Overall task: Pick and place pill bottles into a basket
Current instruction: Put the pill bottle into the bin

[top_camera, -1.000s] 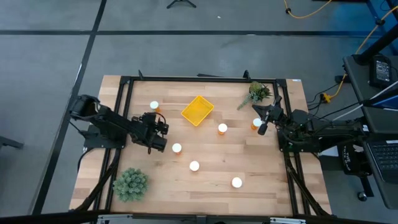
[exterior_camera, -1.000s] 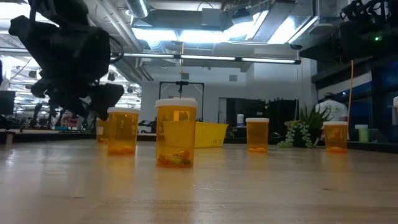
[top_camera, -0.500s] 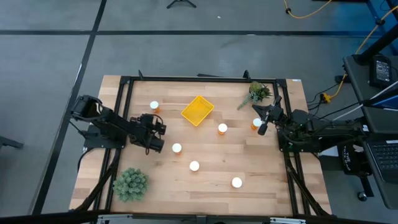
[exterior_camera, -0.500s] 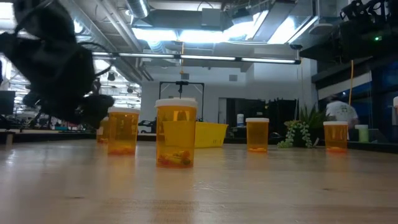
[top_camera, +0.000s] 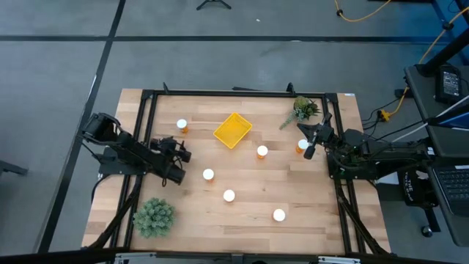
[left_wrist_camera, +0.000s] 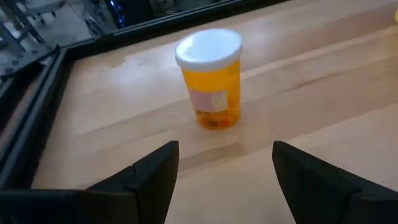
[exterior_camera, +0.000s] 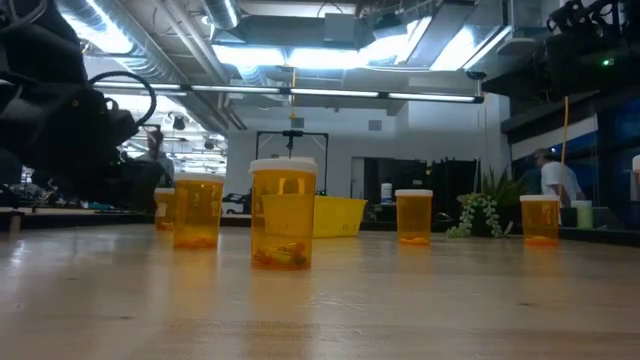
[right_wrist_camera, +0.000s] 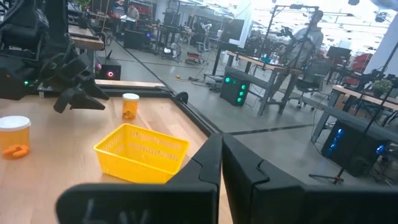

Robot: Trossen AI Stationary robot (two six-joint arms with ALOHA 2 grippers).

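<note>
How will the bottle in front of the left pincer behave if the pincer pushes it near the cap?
The bottle stands upright and is taller than wide, so a high push would probably tip it. Round-sided, it would likely roll once down. Only a little content shows at its bottom, so it seems light. The left pincer is open, not touching it.
</note>
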